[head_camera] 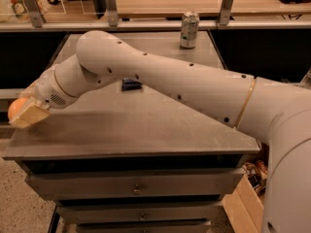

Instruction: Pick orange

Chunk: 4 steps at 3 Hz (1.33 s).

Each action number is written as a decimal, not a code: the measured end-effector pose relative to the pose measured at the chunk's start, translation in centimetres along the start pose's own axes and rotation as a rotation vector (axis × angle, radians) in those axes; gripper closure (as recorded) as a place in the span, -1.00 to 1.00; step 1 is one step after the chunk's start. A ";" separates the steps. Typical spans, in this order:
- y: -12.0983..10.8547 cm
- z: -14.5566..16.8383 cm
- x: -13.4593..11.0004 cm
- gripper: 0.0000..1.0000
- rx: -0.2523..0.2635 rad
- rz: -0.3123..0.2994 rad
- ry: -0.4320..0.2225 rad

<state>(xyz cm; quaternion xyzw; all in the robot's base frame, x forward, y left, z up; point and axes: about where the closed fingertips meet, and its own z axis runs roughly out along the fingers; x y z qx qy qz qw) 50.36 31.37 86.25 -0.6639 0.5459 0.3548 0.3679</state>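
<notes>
The orange (pixel 15 108), round and yellow-orange, sits between the tan fingers (pixel 30 115) of my gripper (pixel 23 112) at the table's far left edge. The gripper is shut on it and holds it at about the level of the tabletop edge. Most of the fruit is hidden by the near finger. My white arm reaches across the grey table (pixel 146 125) from the right.
A silver drink can (pixel 189 29) stands at the table's back edge. A small dark blue snack packet (pixel 130 84) lies mid-table, partly behind the arm. Drawers (pixel 136 188) sit under the tabletop. A cardboard box (pixel 245 198) stands on the floor at the right.
</notes>
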 end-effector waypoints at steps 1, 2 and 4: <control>-1.2 -2.3 -1.5 0.88 0.041 -0.033 -0.026; -2.4 -4.7 -2.7 1.00 0.082 -0.063 -0.035; -3.6 -6.5 -3.7 1.00 0.119 -0.086 -0.040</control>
